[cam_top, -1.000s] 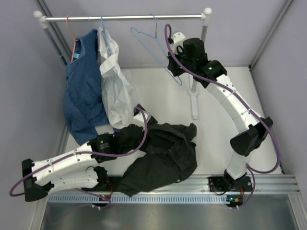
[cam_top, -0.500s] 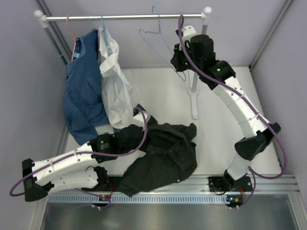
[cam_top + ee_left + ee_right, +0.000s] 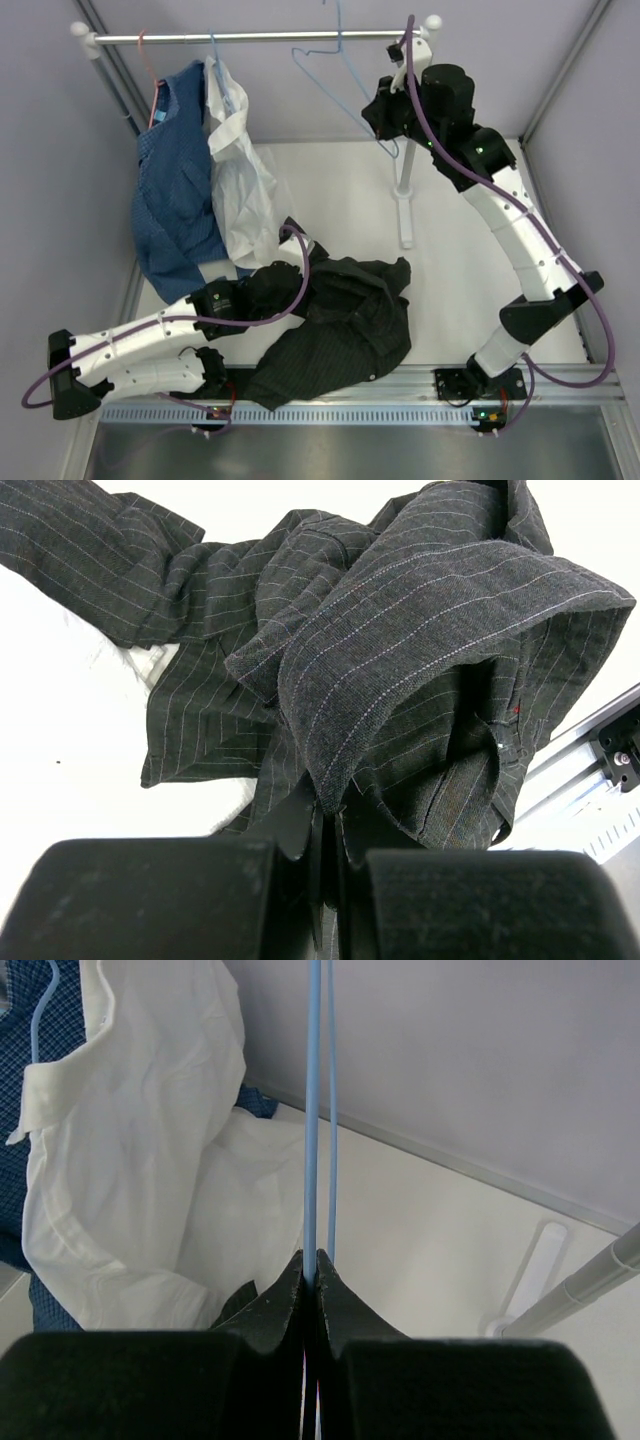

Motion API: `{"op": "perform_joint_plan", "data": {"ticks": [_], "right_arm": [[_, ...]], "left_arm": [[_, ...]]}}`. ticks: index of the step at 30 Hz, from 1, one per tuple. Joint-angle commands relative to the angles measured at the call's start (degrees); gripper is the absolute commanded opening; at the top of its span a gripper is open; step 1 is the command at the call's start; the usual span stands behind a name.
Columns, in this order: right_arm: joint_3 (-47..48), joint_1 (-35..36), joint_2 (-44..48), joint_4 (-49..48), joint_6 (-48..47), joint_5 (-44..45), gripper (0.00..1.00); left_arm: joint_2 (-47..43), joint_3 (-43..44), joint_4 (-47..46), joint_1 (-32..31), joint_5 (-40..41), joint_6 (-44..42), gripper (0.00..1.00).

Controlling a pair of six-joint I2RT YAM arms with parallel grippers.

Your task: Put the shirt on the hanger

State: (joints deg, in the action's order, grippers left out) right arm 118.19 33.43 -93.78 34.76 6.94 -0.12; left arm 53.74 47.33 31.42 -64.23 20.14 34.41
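**A:** Where is the shirt [image 3: 340, 325]?

**B:** It lies crumpled on the white table [image 3: 460, 250], near the front edge and towards the left arm. It is black with thin pale stripes, and one sleeve trails towards the front rail.

**A:** Is anything holding it?

**B:** Yes. The left claw [image 3: 325, 815] is pinched tight on a thick fold of the cloth. In the left wrist view the fold rises out from between the fingers and drapes over them.

**A:** And the hanger [image 3: 313, 1110]?

**B:** It is up at the back of the table, by the right end of the clothes rail [image 3: 250, 37]. The right claw [image 3: 310, 1258] is clamped narrow on its thin blue wire, which runs straight up from between the fingers. The hook runs off the top edge of the overhead view, so I cannot tell whether it rests on the rail.

**A:** So shirt and hanger are apart?

**B:** Well apart: the shirt is low at the front, the hanger high at the back.

**A:** What else is there?

**B:** A white shirt [image 3: 240, 180] and a blue patterned garment [image 3: 175, 200] hang side by side, touching, at the left end of the rail. The blue one is on an orange-red hanger [image 3: 148, 60].
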Motion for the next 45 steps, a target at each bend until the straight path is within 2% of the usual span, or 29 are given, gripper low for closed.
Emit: {"op": "perform_joint_plan", "data": {"ticks": [1, 8, 12, 13, 17, 19, 21, 23, 24, 26, 28, 30, 34, 40, 43, 45], "right_arm": [[2.31, -1.26, 3.16, -5.93, 1.06, -2.43, 0.00], [-1.11, -1.53, 9.04, -5.94, 0.36, -2.96, 0.00], [-14.46, -1.79, 19.49, -5.15, -0.52, -1.55, 0.00], [-16.92, -1.79, 24.47, -4.10, -0.44, -1.03, 0.00], [-28.68, -1.79, 36.80, 5.55, 1.49, -0.58, 0.00], [-32.65, -1.79, 44.24, 11.89, 3.77, -3.46, 0.00], [-33.46, -1.79, 48.84, 18.54, 5.18, -5.84, 0.00], [-34.95, -1.79, 57.53, 23.04, 6.77, -9.10, 0.00], [-35.22, -1.79, 57.57, 23.07, 6.86, -10.50, 0.00], [-34.53, -1.79, 60.99, 29.72, 5.72, -14.89, 0.00], [-33.99, -1.70, 61.61, 37.26, 5.63, -15.44, 0.00], [-35.04, -1.70, 61.96, 40.81, 5.37, -15.00, 0.00], [-43.37, -1.79, 67.04, 41.97, 6.95, -16.48, 0.00], [-50.51, -1.79, 71.01, 42.14, 6.34, -17.37, 0.00], [-49.12, -1.79, 70.66, 42.58, 5.63, -14.32, 0.00], [-43.68, -1.79, 69.88, 43.11, 5.63, -10.53, 0.00]], "left_arm": [[-0.48, -0.40, -2.15, 0.07, -0.37, 0.65, 0.00], [-0.39, 0.39, -2.77, 0.07, 2.53, 2.41, 0.00], [1.19, 2.50, -2.94, 0.42, 5.51, 2.85, 0.00], [1.81, 3.81, -3.03, 0.77, 5.44, 2.94, 0.00], [5.15, 6.89, -3.82, 6.02, 0.79, 3.47, 0.00], [7.16, 8.38, -5.13, 7.71, -2.72, 3.12, 0.00], [8.57, 9.70, -5.49, 9.55, -4.49, 2.68, 0.00], [11.47, 11.89, -5.84, 11.74, -8.00, 2.06, 0.00], [11.48, 12.43, -6.19, 12.54, -9.32, 2.06, 0.00], [13.32, 13.40, -7.07, 14.12, -13.00, 0.92, 0.00], [15.08, 15.24, -7.16, 14.74, -13.72, 0.31, 0.00], [16.39, 16.73, -7.51, 15.53, -15.13, 0.04, 0.00], [17.72, 18.23, -7.86, 15.80, -16.36, -0.05, 0.00], [18.77, 19.11, -8.30, 15.80, -18.73, 0.04, 0.00], [19.39, 19.55, -8.30, 15.80, -19.88, -0.05, 0.00], [19.83, 19.64, -8.39, 15.80, -19.88, -0.40, 0.00]]}}
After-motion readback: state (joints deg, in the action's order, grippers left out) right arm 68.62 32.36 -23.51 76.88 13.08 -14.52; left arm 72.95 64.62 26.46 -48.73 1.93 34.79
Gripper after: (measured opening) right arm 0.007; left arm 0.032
